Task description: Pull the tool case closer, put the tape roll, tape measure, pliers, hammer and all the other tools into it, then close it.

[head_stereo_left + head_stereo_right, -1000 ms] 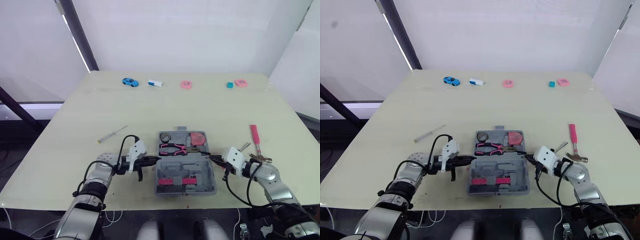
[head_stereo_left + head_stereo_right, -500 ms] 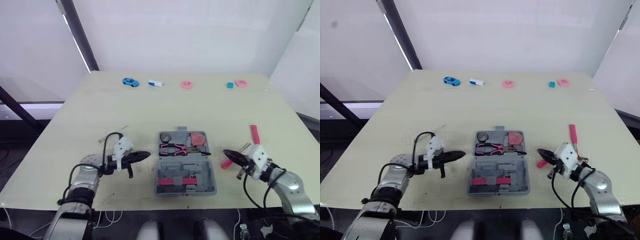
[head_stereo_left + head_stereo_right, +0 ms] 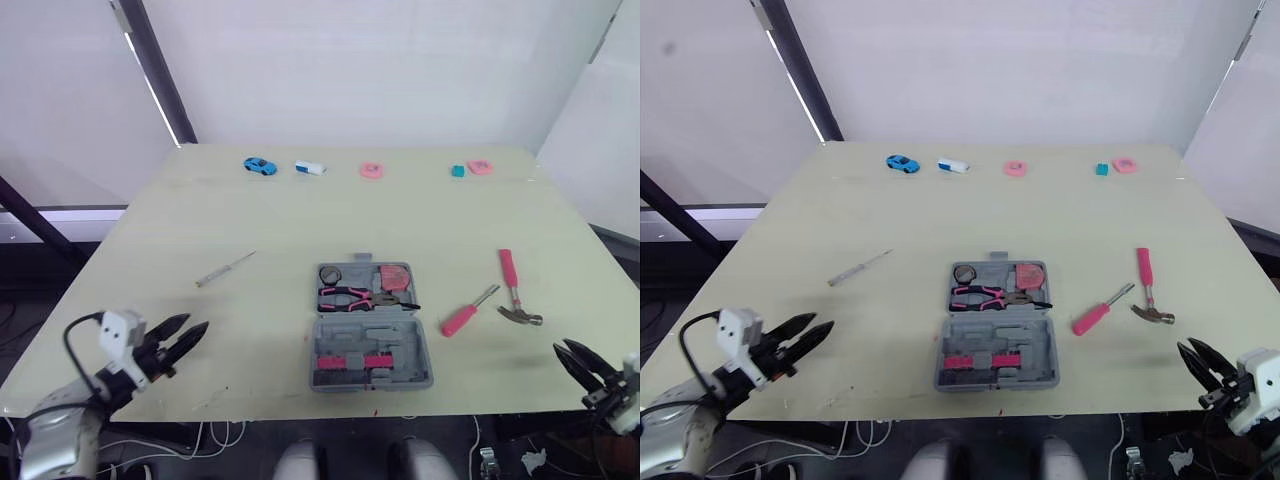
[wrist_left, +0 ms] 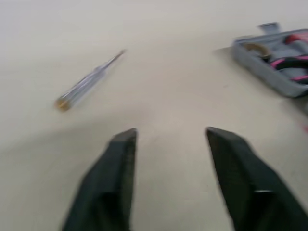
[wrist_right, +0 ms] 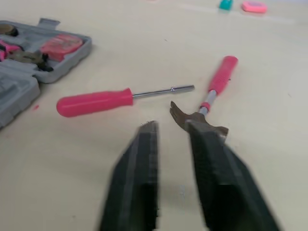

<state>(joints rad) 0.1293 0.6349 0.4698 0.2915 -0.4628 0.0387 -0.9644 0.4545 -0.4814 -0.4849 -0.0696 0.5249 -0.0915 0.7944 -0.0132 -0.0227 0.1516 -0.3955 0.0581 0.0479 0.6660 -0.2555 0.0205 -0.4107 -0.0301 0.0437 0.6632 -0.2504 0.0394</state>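
Left gripper (image 3: 195,326) and right gripper (image 3: 565,347) no longer flank the tool case (image 3: 372,342) (pull apparently done); fingers spread, empty. Hammer (image 3: 512,290) and pink screwdriver (image 3: 462,316) wait at 3 o'clock.

Tool case (image 4: 262,65) cut off at the wrist view's edge; far pink piece (image 3: 371,170) possibly an eraser.

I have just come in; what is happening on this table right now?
A robot is packing tools into the open tool case. The pliers already lie inside; the hammer and pink screwdriver lie on the table. The left gripper and right gripper hang open and empty near its front edge.
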